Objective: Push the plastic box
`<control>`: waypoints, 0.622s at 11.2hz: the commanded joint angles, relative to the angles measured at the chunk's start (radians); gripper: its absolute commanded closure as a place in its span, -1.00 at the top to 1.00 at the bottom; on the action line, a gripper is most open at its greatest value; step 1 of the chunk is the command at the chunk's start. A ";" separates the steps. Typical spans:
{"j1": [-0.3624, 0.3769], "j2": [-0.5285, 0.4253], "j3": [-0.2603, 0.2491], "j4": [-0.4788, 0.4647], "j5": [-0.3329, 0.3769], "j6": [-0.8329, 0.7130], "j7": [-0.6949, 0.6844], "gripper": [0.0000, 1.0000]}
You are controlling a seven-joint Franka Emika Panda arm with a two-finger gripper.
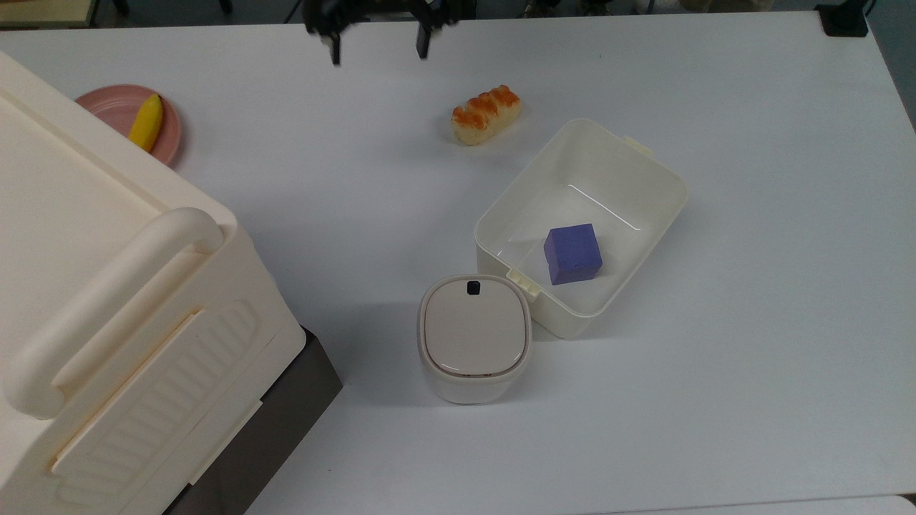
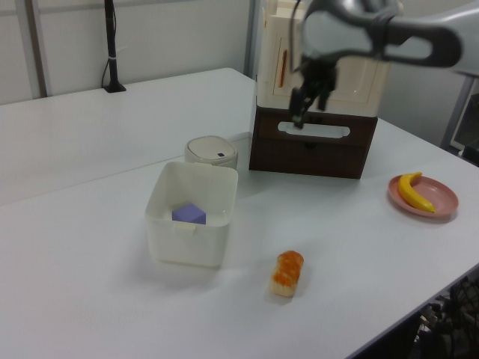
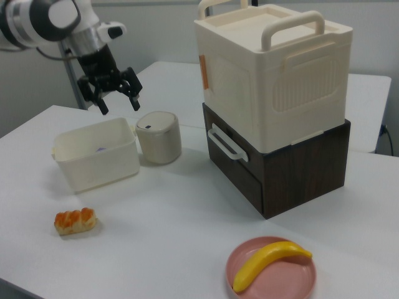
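The plastic box [image 1: 572, 159] is a lidless cream-white tub lying slanted at the table's middle, with a purple cube [image 1: 571, 254] inside it. In the left view the plastic box [image 2: 187, 241] faces me with a short side, and in the right view the plastic box [image 3: 100, 165] sits left of centre. My gripper [image 1: 379, 44] hangs open and empty high over the table near the top view's top edge, well clear of the box. In the right view the gripper [image 3: 118, 99] hovers above the box's far rim; the left view has the gripper [image 2: 308, 108] before the cream case.
A small lidded bin [image 1: 474, 336] touches the box's near corner. A huge cream case [image 1: 107, 286] on a dark drawer unit [image 3: 280, 162] takes the top view's left. A piece of bread [image 1: 485, 113] lies beyond the box. A pink plate [image 1: 114, 104] holds a banana [image 1: 146, 121].
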 commanded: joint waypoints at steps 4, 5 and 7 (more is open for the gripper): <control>-0.053 -0.029 -0.076 0.081 0.156 -0.081 0.363 1.00; -0.053 -0.029 -0.088 0.081 0.184 -0.082 0.337 1.00; -0.053 -0.029 -0.090 0.077 0.190 -0.104 0.250 1.00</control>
